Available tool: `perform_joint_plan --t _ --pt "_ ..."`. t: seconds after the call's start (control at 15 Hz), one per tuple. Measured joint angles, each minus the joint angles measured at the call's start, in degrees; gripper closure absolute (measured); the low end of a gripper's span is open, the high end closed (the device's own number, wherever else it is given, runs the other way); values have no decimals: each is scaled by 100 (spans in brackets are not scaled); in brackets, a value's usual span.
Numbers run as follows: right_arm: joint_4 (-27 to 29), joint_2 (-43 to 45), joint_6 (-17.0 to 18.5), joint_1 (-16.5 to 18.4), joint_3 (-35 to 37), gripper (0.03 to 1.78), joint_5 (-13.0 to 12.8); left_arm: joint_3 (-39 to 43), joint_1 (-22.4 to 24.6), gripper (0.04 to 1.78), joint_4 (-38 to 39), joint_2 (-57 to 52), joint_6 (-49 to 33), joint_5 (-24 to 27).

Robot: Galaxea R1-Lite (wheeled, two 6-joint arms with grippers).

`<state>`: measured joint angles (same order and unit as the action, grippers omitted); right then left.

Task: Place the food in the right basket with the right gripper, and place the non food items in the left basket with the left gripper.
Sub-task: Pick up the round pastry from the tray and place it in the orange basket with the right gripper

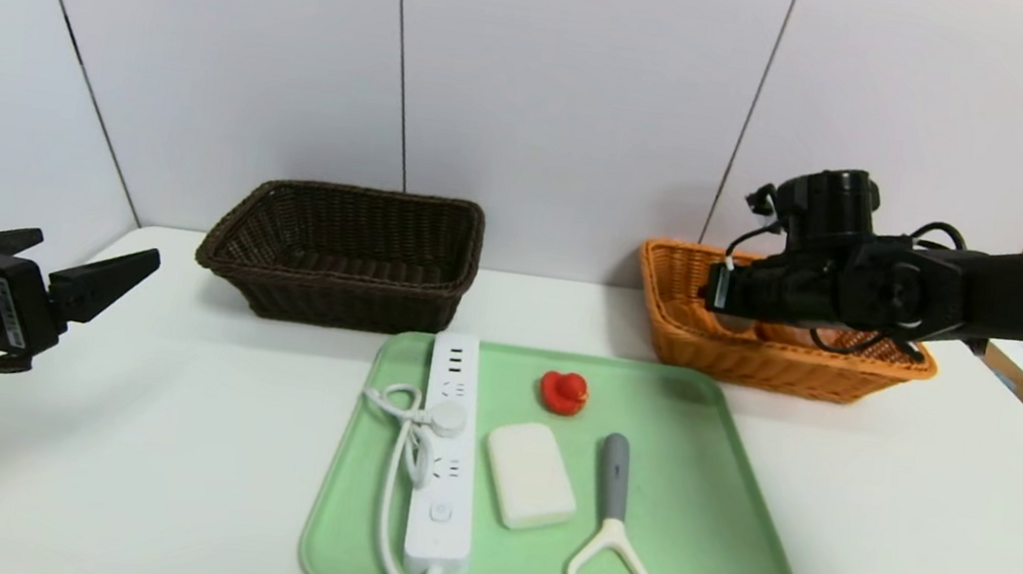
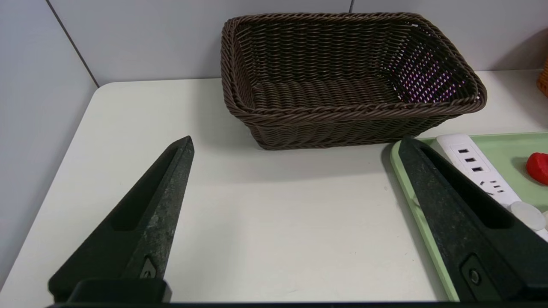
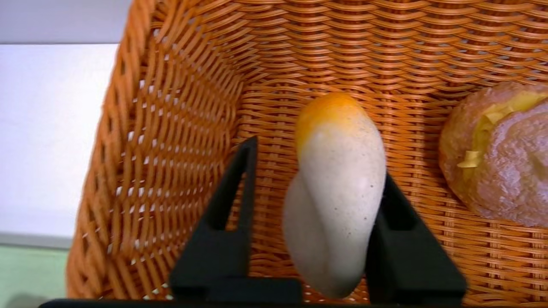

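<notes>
Our right pincer (image 3: 317,188) hangs inside the orange basket (image 3: 171,128) so the pale, orange-tipped food piece (image 3: 338,192) lands beside the bun (image 3: 501,154); one finger touches it, the other stands clear, so the grip looks released. Our left pincer (image 2: 295,145) waits wide open, near the brown basket (image 2: 342,115). From the head camera the arm hides the food.

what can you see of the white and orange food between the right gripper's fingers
The food piece is a smooth, elongated oval, pale white with fine dark specks and an orange tip at its far end. It sits lengthwise in the right gripper, over the floor of the orange basket. One finger presses its side; a gap shows at the other finger, so the gripper is open. A sugared bun lies beside it, apart.
</notes>
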<state>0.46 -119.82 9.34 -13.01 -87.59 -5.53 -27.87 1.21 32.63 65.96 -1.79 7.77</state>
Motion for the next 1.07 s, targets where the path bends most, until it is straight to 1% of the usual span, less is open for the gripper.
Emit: perform_joint_plan --t 0.13,0.33,0.47,0.67,0.73,0.8,0.93,1.0,1.07 --pt "-6 -9 -9 2 -11 81 -2 30 0 13 13 -6 -2 -2" --pt "6 11 -17 2 -39 58 -6 43 -2 13 11 -12 -2 -5" --pt "16 45 -16 2 -45 47 -16 50 0 13 18 -20 -7 -5" --pt "144 260 -5 -50 -12 35 -13 85 0 13 20 -34 -13 -6" --pt "333 419 30 -121 13 32 -13 89 0 13 20 -41 -11 -9" --pt "669 621 116 -240 30 30 -6 94 0 13 20 -45 -10 -9" --pt "1504 1068 560 -683 85 25 37 100 0 13 22 -52 -11 -6" --pt "1842 1265 791 -907 195 23 50 105 0 13 20 -54 -11 -9" --pt "2053 1440 935 -1119 374 22 55 105 0 13 20 -54 -11 -6"
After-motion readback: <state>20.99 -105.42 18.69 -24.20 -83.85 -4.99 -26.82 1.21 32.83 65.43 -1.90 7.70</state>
